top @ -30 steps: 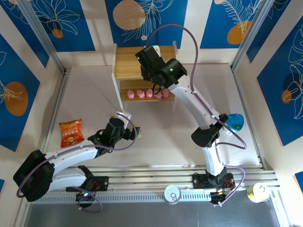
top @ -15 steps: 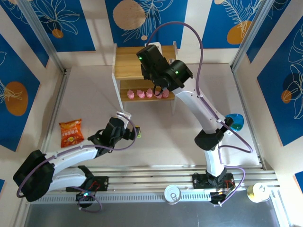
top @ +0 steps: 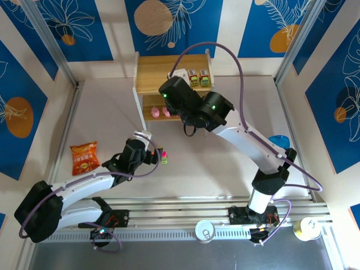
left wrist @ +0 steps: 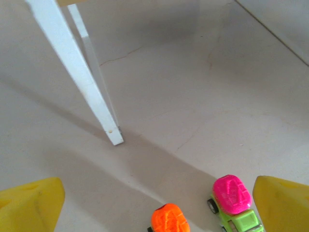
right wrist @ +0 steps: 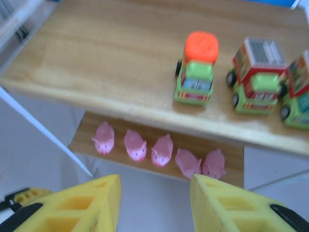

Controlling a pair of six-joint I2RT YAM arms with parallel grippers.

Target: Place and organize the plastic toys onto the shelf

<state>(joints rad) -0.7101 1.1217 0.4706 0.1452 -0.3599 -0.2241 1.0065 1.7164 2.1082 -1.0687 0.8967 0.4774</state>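
Right wrist view: five pink figures (right wrist: pixel 162 149) are seen in a row on the lower board of the shelf (right wrist: pixel 96 53), and three green cars (right wrist: pixel 195 67) are lined up on its top board. A magenta-topped car (left wrist: pixel 232 195) and an orange-topped car (left wrist: pixel 169 220) lie side by side on the table (left wrist: pixel 193 96). They are bracketed by the left gripper (left wrist: pixel 154 210), its jaws spread wide and empty. The right gripper (right wrist: pixel 154 203) is held before the shelf, jaws apart, nothing between them. Fetching these two cars is judged the step in hand. A descent and a closing on one car alone is called for, without the neighbour being nudged. The orange-topped car is cut off by the frame edge, and the rightmost shelf car is blurred and cropped.
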